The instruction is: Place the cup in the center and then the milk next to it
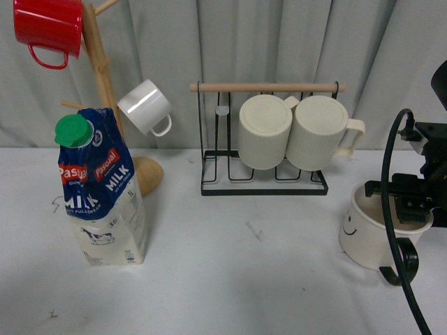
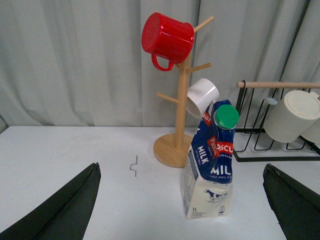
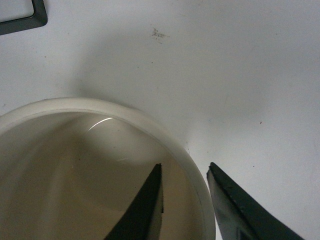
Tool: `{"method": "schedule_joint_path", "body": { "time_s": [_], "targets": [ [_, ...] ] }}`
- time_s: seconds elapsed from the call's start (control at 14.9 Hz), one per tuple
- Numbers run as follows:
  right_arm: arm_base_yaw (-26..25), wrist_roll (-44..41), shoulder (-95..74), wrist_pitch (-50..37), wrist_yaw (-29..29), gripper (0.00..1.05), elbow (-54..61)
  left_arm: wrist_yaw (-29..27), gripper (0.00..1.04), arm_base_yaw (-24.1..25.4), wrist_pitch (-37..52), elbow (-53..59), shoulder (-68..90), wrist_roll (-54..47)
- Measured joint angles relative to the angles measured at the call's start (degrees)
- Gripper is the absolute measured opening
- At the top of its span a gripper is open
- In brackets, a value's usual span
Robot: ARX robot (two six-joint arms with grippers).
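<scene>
The cup (image 1: 366, 236) stands on the white table (image 1: 237, 279) at the far right, well apart from the milk (image 1: 102, 190) at the left; between them, further back, a black wire rack (image 1: 262, 183) is seen with two ribbed cream mugs (image 1: 266, 131) hung on it; behind the milk a wooden mug tree (image 1: 103, 84) carries a red mug (image 1: 47, 28) and a small white mug (image 1: 145, 106). The cup's smiley face and black handle are shown only in the front view; only its rim and inside are shown in the right wrist view. There the right gripper (image 3: 185, 167) is set astride the cup's wall, one finger (image 3: 145, 207) inside, the other outside, slightly parted, with thin gaps at the tips. The left gripper (image 2: 181, 166) is spread wide and holds nothing; the milk is seen beyond it.
</scene>
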State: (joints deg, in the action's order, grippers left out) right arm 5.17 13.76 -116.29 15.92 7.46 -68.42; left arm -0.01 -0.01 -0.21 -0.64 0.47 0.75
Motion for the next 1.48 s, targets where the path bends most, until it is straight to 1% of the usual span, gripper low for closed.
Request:
{"method": "schedule_joint_path", "body": {
  "time_s": [0.07,0.13,0.34,0.47,0.54,0.81,1.48],
  "targets": [
    [-0.1,0.0,0.0,-0.3,-0.1,0.15,0.1,0.0,0.98,0.0,0.0,0.0,0.0,0.0],
    [-0.7,0.4,0.5,-0.6,-1.3,0.03,0.4,0.0,0.98,0.0,0.0,0.0,0.0,0.0],
    [-0.1,0.4,4.1,-0.5,-2.6,0.03,4.1,0.0,0.98,0.0,0.0,0.0,0.0,0.0],
    [3.7,2.1,7.8,-1.0,-4.6,0.03,5.3,0.0,0.98,0.0,0.0,0.0,0.0,0.0],
    [5.4,3.7,8.6,-1.2,-4.7,0.03,5.3,0.0,0.98,0.0,0.0,0.0,0.0,0.0],
    [11.5,12.8,8.7,-0.1,-3.1,0.03,4.6,0.0,0.98,0.0,0.0,0.0,0.0,0.0],
    [13.2,16.2,6.7,0.3,-2.9,0.03,1.8,0.0,0.98,0.0,0.0,0.0,0.0,0.0]
  ]
}}
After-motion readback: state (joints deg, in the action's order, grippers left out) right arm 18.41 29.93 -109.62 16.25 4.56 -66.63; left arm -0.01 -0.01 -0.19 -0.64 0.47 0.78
